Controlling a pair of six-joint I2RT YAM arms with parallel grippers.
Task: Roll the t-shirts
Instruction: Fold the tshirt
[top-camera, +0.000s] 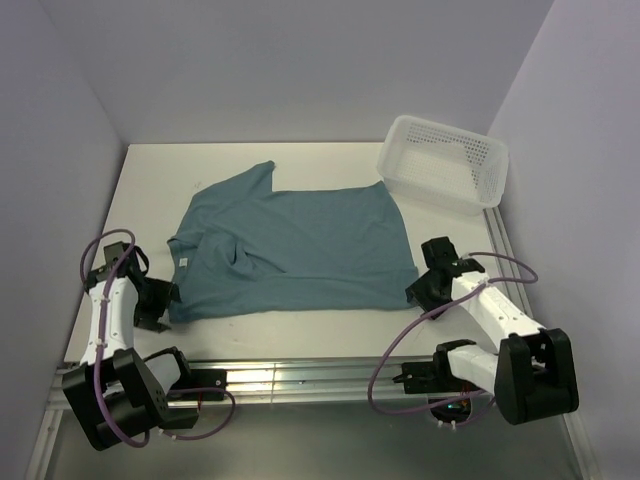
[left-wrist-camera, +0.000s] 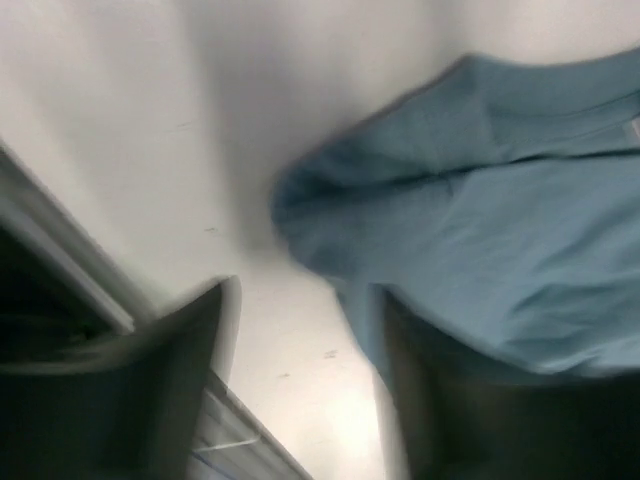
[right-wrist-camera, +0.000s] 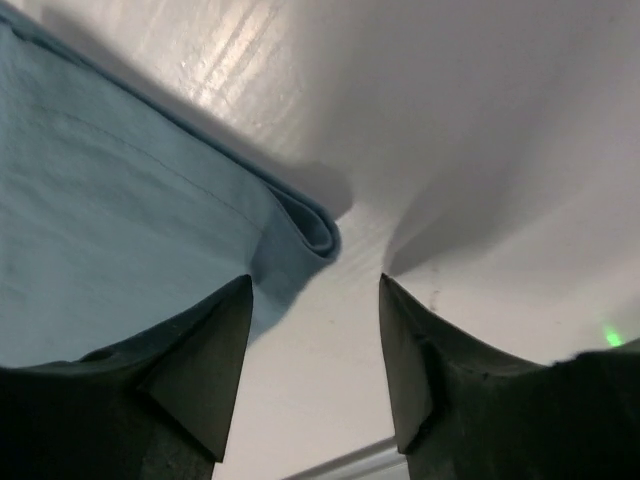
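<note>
One plain teal cloth t-shirt (top-camera: 300, 250), one white plastic mesh basket (top-camera: 432, 186), one white counter (top-camera: 330, 328), and two dark pairs: left fingers (left-wrist-camera: 150, 400), right fingers (right-wrist-camera: 190, 390).

Blurry view: the left gripper (left-wrist-camera: 305, 330) has its fingers spread wide over the white table (left-wrist-camera: 150, 120), the rumpled teal t-shirt (left-wrist-camera: 500, 230) reaches the right-hand finger, and a metal rail (left-wrist-camera: 60, 250) runs at left
</note>
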